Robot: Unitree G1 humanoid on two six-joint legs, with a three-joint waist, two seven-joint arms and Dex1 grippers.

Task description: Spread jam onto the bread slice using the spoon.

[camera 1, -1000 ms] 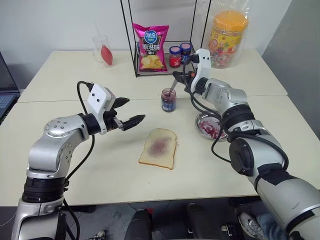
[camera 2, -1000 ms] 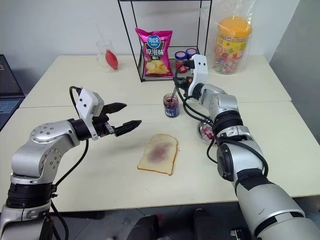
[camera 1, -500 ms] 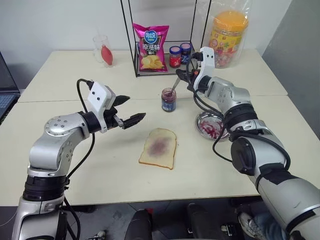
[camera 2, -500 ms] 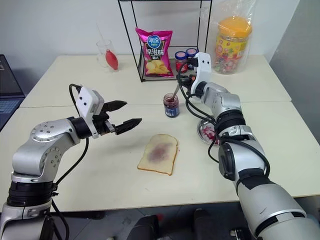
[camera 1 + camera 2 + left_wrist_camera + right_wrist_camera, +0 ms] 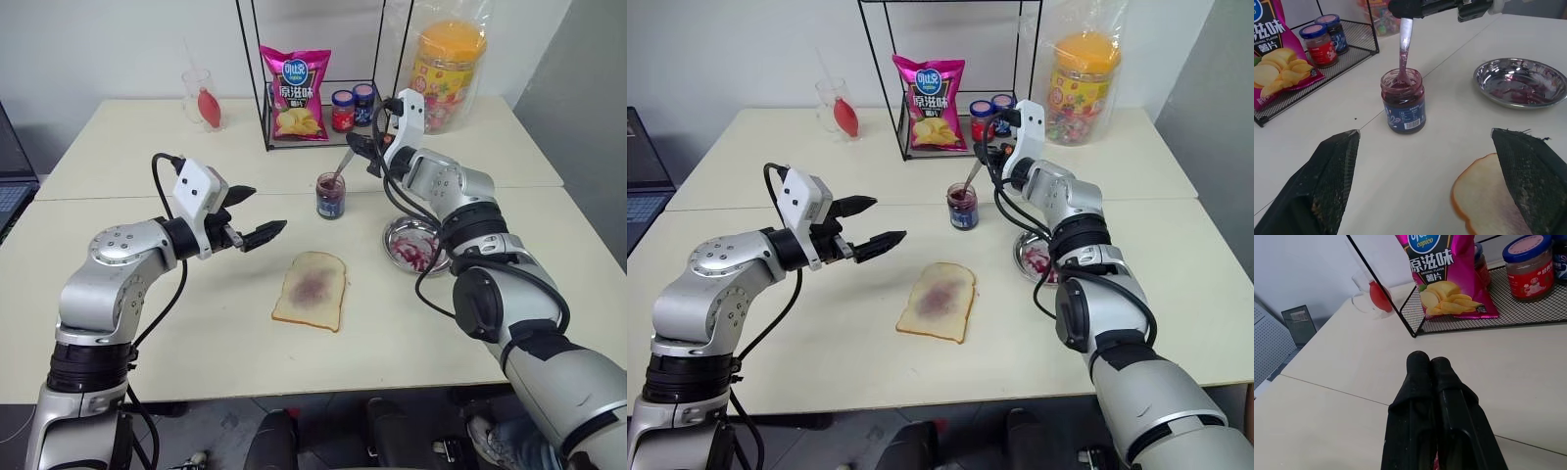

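One slim silver spoon [image 5: 1403,51] stands nearly upright in a small clear glass jar [image 5: 1403,102] of dark red-purple jam [image 5: 1400,87], its bowl down in the jam and its handle rising to the right gripper [image 5: 362,152], whose two black fingers are pressed together on the top of the handle. The jar sits on the pale table [image 5: 196,323], just in front of a black wire rack [image 5: 318,117].

The step in hand looks like loading the spoon with jam. The next move probably calls for lifting the spoon straight out of the narrow jar mouth without tipping the jar, then carrying it level to the bread.

The bread slice [image 5: 311,290], square white toast with a tan crust and a faint purplish stain at its middle, lies flat nearer the robot, well apart from the jar.

The left gripper [image 5: 249,216] hovers above the table beside the bread, its fingers spread wide, holding and touching nothing.

To the right of the bread, a round shallow steel dish [image 5: 416,245] holds red smears. On the rack's mesh shelf stand a pink bag of crisps [image 5: 294,93] and three lidded jars, one red-labelled [image 5: 343,111], one blue-labelled [image 5: 363,102] and one partly hidden behind the bag.
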